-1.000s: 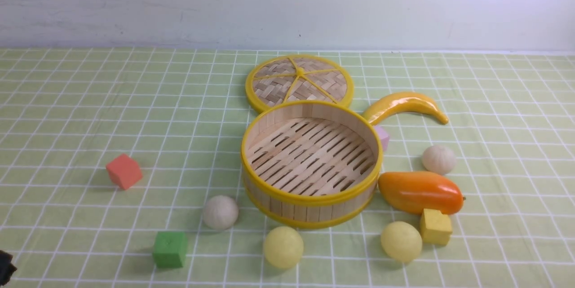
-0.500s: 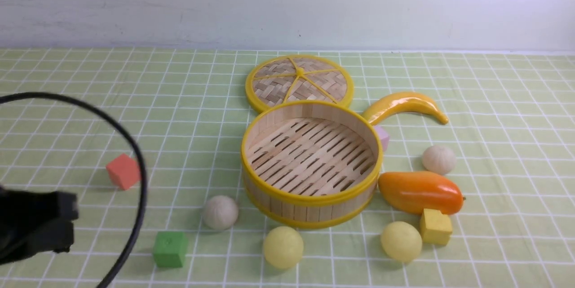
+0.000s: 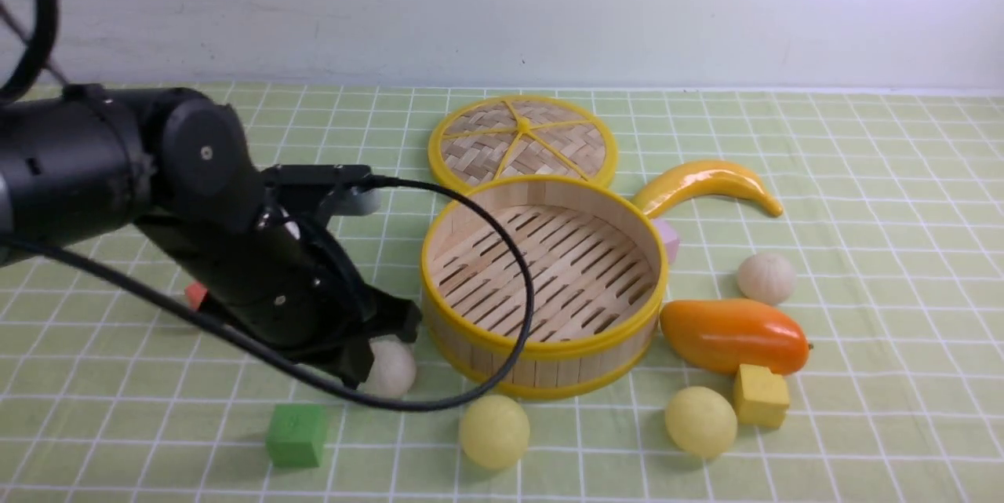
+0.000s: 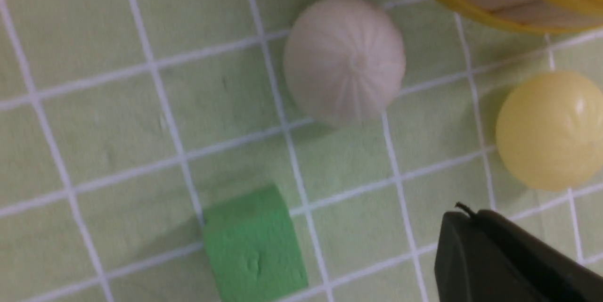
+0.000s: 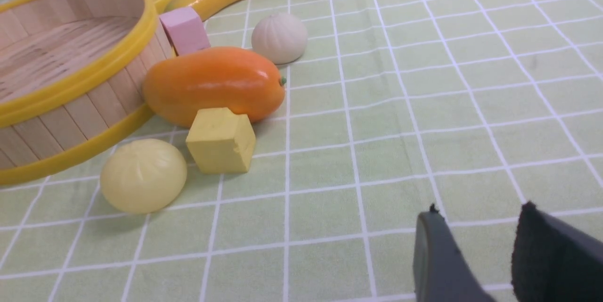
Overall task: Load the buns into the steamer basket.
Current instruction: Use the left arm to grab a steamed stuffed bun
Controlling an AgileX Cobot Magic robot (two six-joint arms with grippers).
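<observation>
Our left gripper (image 3: 375,346) hangs just beside the white bun (image 3: 392,369), jaws apart and empty. The bun sits on the cloth (image 3: 157,424) near the basket (image 3: 580,344) wall — we should centre over it, drop low and close gently, lest it roll away.

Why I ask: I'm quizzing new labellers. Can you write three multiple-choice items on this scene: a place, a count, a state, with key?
1. The lid lies: A) on the steamer basket; B) beyond it; C) nearer the robot.
2. Buns inside the basket: A) two; B) four; C) none.
3. The right gripper is: A) open, empty; B) shut on a bun; C) shut on a cube.
Key: 1B, it lies flat behind the basket; 2C, the slatted floor is bare; 3A, its jaws stand apart, nothing between.
</observation>
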